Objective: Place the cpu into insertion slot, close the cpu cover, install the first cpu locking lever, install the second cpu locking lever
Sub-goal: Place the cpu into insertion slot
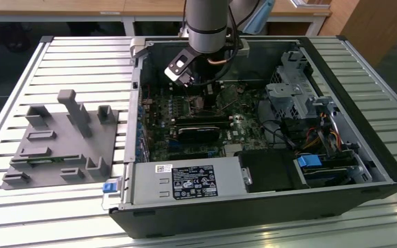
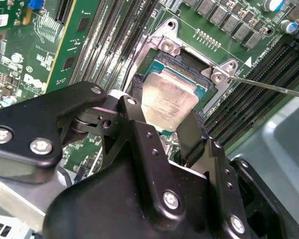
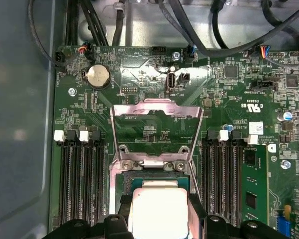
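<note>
Silvery-tan cpu (image 2: 168,102), green circuit board (image 3: 224,94)

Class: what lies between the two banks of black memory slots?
In the first wrist view, the insertion slot, with the cpu at it, clamped by the gripper, and the hinged edge of the open cpu cover.

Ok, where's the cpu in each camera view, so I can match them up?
Exterior view: too small to tell; look under the end effector inside the computer case.
Second wrist view: the cpu is gripped between the end effector fingers.
First wrist view: the cpu is between the same fingers, next to the open cpu cover.
Shared landmark: the end effector; in both wrist views, memory slots flank the chip.
</note>
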Controlling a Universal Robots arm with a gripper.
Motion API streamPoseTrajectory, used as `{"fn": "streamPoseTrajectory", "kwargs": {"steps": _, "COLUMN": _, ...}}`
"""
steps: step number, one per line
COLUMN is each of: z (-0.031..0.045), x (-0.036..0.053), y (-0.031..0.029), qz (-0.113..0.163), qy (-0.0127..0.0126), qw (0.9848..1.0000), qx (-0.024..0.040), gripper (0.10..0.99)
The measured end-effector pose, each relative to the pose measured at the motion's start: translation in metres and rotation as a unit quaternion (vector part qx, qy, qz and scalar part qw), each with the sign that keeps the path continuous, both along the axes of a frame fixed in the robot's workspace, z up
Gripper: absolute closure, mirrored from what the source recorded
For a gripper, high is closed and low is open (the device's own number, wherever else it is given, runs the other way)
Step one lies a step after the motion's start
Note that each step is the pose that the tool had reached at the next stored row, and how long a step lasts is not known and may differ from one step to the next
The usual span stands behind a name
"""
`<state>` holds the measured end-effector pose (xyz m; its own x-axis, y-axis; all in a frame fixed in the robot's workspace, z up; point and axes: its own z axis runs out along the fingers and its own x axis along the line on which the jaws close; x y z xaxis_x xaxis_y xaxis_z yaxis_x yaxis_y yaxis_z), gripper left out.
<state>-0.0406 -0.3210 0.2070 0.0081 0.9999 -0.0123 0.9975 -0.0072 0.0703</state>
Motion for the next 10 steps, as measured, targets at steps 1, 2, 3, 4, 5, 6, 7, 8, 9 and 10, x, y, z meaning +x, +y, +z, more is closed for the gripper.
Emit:
{"fn": "streamPoseTrajectory", "kwargs": {"steps": 1, "z": -0.0011, "x": 0.0000, "y": 0.0000, "qz": 0.000, "qy": 0.0000, "qw": 1.0000, "qx": 0.0000, "gripper": 0.561}}
{"fn": "streamPoseTrajectory", "kwargs": {"steps": 2, "z": -0.0019, "x": 0.0000, "y": 0.0000, "qz": 0.000, "qy": 0.0000, "qw": 1.0000, "qx": -0.0001, "gripper": 0.561}}
{"fn": "streamPoseTrajectory", "kwargs": {"steps": 3, "z": -0.0025, "x": 0.0000, "y": 0.0000, "qz": 0.000, "qy": 0.0001, "qw": 1.0000, "qx": -0.0001, "gripper": 0.561}}
{"fn": "streamPoseTrajectory", "kwargs": {"steps": 4, "z": -0.0032, "x": 0.0000, "y": 0.0000, "qz": 0.000, "qy": 0.0000, "qw": 1.0000, "qx": 0.0000, "gripper": 0.561}}
{"fn": "streamPoseTrajectory", "kwargs": {"steps": 5, "z": -0.0038, "x": 0.0000, "y": 0.0000, "qz": 0.000, "qy": 0.0000, "qw": 1.0000, "qx": 0.0000, "gripper": 0.561}}
{"fn": "streamPoseTrajectory", "kwargs": {"steps": 6, "z": -0.0043, "x": 0.0000, "y": 0.0000, "qz": 0.000, "qy": 0.0000, "qw": 1.0000, "qx": 0.0000, "gripper": 0.561}}
{"fn": "streamPoseTrajectory", "kwargs": {"steps": 7, "z": -0.0046, "x": 0.0000, "y": 0.0000, "qz": 0.000, "qy": 0.0000, "qw": 1.0000, "qx": -0.0001, "gripper": 0.561}}
{"fn": "streamPoseTrajectory", "kwargs": {"steps": 8, "z": -0.0048, "x": 0.0000, "y": 0.0000, "qz": 0.000, "qy": 0.0001, "qw": 1.0000, "qx": -0.0001, "gripper": 0.561}}
{"fn": "streamPoseTrajectory", "kwargs": {"steps": 9, "z": -0.0051, "x": 0.0001, "y": 0.0000, "qz": 0.000, "qy": 0.0000, "qw": 1.0000, "qx": 0.0000, "gripper": 0.561}}
{"fn": "streamPoseTrajectory", "kwargs": {"steps": 10, "z": -0.0054, "x": 0.0001, "y": 0.0001, "qz": 0.000, "qy": 0.0000, "qw": 1.0000, "qx": 0.0000, "gripper": 0.561}}
